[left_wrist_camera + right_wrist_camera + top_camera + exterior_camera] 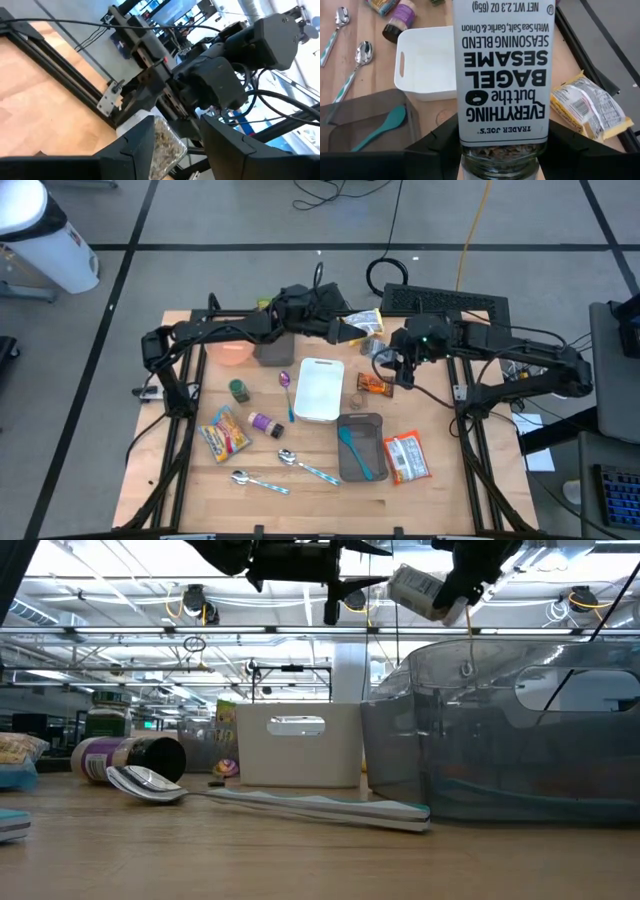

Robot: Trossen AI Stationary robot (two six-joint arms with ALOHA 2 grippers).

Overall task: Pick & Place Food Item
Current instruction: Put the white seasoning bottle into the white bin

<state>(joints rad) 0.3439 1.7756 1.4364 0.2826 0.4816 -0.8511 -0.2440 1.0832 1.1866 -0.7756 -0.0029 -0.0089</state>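
Note:
My right gripper (pixel 500 150) is shut on a seasoning jar (pixel 502 70) with a white label, high above the table's right middle (pixel 398 366). In the low view the jar (pixel 418 588) hangs tilted at the top. My left gripper (pixel 345 330) reaches in from the table's left at the far middle. It is part open and not holding the yellow-and-white snack packet (pixel 366 320), which also shows in the right wrist view (pixel 590 107). The two grippers stand close together, facing each other. My left gripper holds nothing between its two parted fingers; the jar's see-through part with seeds (pixel 165 145) shows in the gap. The fingers lie level and come from the table's left. The packet lies on the table's far edge. My right gripper pinches the jar's clear glass end (pixel 500 156) below the label, one finger on each side. The fingers slant down from the table's right. The jar points away along the fingers, its label reading upside down, and it is lifted clear and tilted.
A white bin (pixel 320 388) sits mid-table, beside a grey container (pixel 372 425) holding a teal spatula (pixel 355 450). Around them lie an orange bar (pixel 372 385), a red-white packet (pixel 407 458), three spoons (pixel 305 467), a chip bag (pixel 225 432), small jars (pixel 265 423) and an orange bowl (pixel 235 352).

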